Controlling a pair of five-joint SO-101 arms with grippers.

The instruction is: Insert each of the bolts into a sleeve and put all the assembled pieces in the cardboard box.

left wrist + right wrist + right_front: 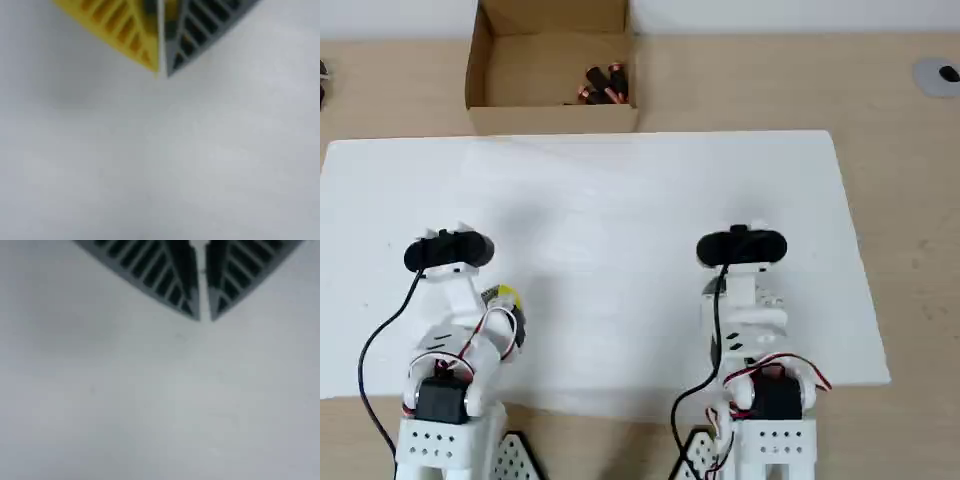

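Several dark bolt-and-sleeve pieces (603, 85) with copper-coloured ends lie in the right part of the cardboard box (478, 62) at the back of the table. Both arms stand folded at the near edge of the white sheet (620, 210). My left gripper (162, 72), with one yellow and one grey finger, points down at the sheet, shut and holding nothing. My right gripper (205, 317), with two grey fingers, is likewise shut just above bare sheet. In the high view the left arm (448, 262) stands at the near left and the right arm (742, 262) at the near right.
The white sheet covers most of the wooden table (910, 200). A grey disc (935, 76) lies at the far right edge of the table. The box stands just past the sheet's far edge.
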